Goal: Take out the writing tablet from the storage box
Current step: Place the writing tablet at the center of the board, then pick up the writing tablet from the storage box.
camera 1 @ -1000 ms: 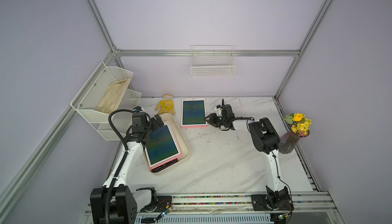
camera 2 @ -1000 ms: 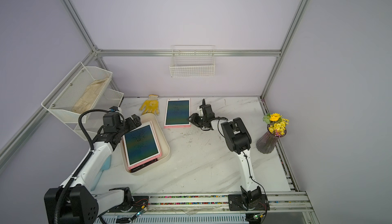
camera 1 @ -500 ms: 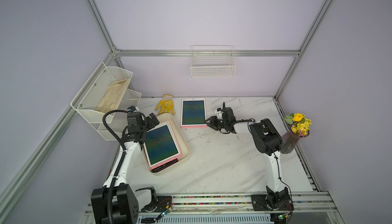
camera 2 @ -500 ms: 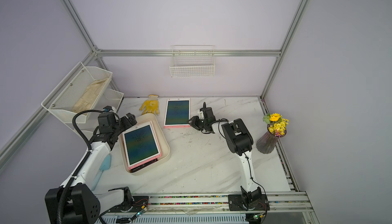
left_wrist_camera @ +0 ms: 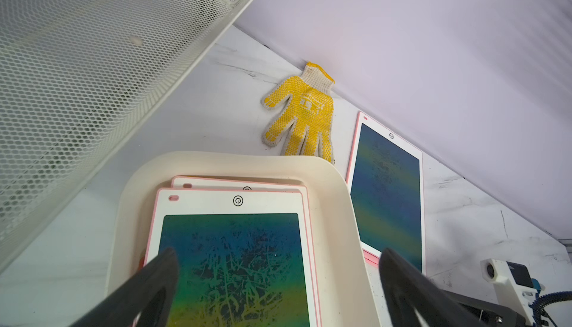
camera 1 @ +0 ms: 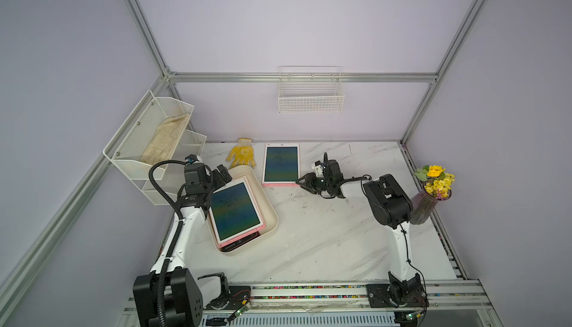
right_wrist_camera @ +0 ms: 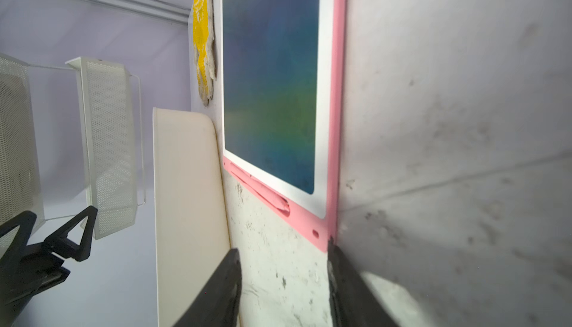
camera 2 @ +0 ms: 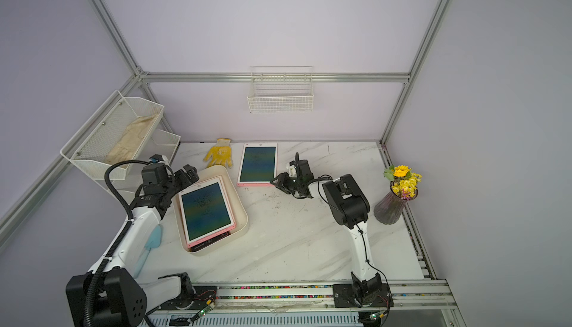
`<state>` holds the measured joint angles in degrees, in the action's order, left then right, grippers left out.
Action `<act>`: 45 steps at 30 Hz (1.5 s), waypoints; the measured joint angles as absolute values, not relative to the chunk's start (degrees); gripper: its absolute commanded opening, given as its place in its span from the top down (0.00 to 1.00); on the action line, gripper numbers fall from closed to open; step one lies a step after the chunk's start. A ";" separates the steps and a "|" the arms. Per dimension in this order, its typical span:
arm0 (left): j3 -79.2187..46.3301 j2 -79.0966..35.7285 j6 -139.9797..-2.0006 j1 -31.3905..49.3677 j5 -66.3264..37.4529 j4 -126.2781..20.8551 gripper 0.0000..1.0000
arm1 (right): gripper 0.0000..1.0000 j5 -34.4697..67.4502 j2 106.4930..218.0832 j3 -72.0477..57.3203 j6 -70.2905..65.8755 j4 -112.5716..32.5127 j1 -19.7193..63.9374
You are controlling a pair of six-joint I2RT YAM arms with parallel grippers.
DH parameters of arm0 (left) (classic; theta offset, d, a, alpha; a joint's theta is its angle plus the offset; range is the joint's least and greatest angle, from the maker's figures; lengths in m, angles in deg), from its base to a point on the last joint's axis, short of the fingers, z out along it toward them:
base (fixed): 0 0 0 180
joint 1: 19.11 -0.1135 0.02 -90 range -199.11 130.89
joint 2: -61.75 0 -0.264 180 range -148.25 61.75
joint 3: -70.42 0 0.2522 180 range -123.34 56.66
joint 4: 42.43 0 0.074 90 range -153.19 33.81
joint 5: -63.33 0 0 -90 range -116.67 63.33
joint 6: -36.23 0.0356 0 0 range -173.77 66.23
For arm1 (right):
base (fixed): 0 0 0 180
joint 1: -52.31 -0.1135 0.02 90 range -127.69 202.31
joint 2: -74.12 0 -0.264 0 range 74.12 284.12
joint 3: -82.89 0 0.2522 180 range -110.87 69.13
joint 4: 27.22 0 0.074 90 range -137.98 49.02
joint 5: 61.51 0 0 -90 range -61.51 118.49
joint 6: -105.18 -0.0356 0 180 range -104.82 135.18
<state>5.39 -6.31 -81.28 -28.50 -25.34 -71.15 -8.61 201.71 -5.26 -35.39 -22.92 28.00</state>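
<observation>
The top writing tablet [camera 1: 236, 211] lies flat in the cream storage box [camera 1: 268, 209], on a stack. 2 more peek out under it - 1 pink-edged, 1 dark. Its screen is dark green and blue. The box sits on the left side of the marble bench [camera 1: 325, 242]. The left pincer [camera 1: 223, 174] hangs over the far end of the box, wide open, holding nothing. The loose tablet [camera 1: 281, 164] lies flat on the bench just beside the box's far corner. The right pincer [camera 1: 305, 183] is at its near corner, part open and empty - in the right wrist view 1 fingertip [right_wrist_camera: 332, 248] is right at the pink corner. A yellow glove [camera 1: 242, 156] lies by the back wall.
</observation>
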 measured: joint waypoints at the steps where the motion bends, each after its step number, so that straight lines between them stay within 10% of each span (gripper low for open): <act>1: 5.59 -6.39 -81.28 -28.50 -25.34 -70.98 0.00 | 0.52 -8.92 201.71 -4.94 -35.43 -22.43 27.78; 45: 7.25 -17.34 -84.56 -28.74 -27.55 -98.43 0.00 | 0.55 -10.06 203.86 -27.84 -19.02 -46.89 14.73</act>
<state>7.25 -17.34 -84.56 -28.74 -27.55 -98.43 -10.06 203.86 -27.84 -19.02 -46.89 14.73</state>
